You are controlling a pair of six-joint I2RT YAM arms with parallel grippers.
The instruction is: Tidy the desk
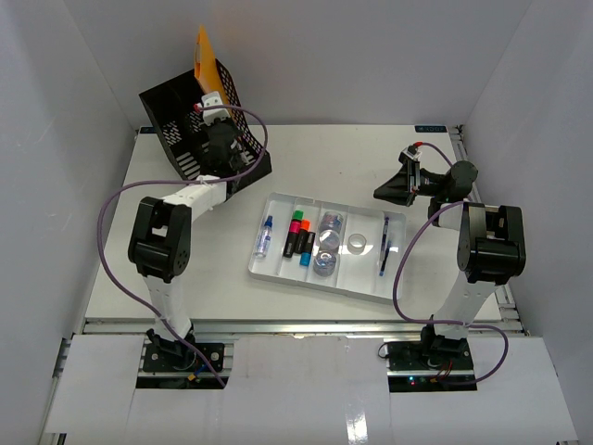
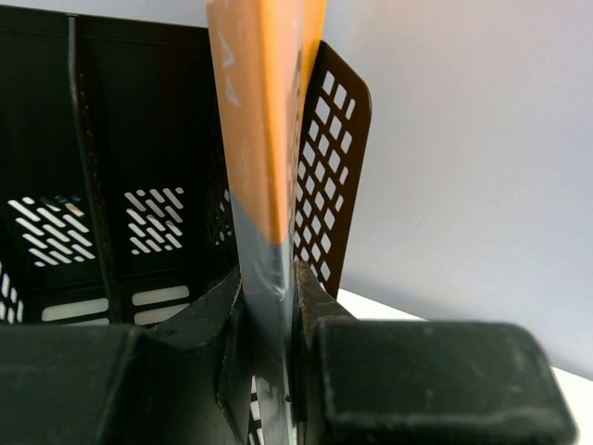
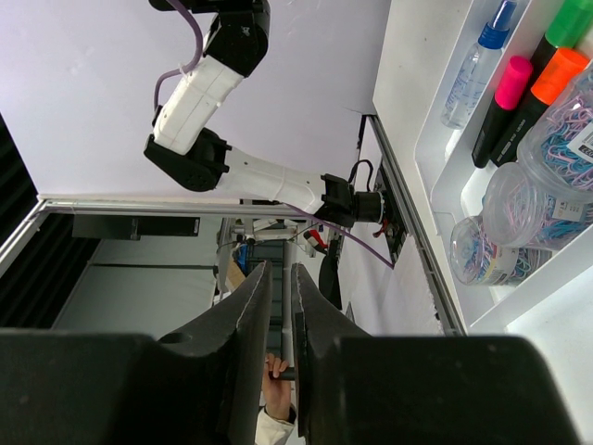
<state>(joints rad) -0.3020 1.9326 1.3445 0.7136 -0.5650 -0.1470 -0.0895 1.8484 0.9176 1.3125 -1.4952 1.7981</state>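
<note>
Far left of the white tray (image 1: 262, 267), L gripper (image 2: 271, 297) clamps an orange folder (image 1: 205, 56) standing in a black mesh rack (image 1: 185, 125). Tray, mid desk (image 1: 185, 278), holds spray bottle (image 1: 265, 235), highlighters (image 1: 297, 236), paperclip jars (image 1: 329, 243), tape roll (image 1: 357, 244), pen (image 1: 384, 245). Right of tray, R gripper (image 3: 281, 278) hovers, jaws almost closed, empty.

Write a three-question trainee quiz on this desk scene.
1. True or false: the left gripper is shut on the orange folder.
2. Which compartment of the white tray holds the pen? A leftmost, B middle, C rightmost.
3. Fill in: the black mesh file holder stands at the far ____ corner of the desk.
Key: 1 true; 2 C; 3 left.
</note>
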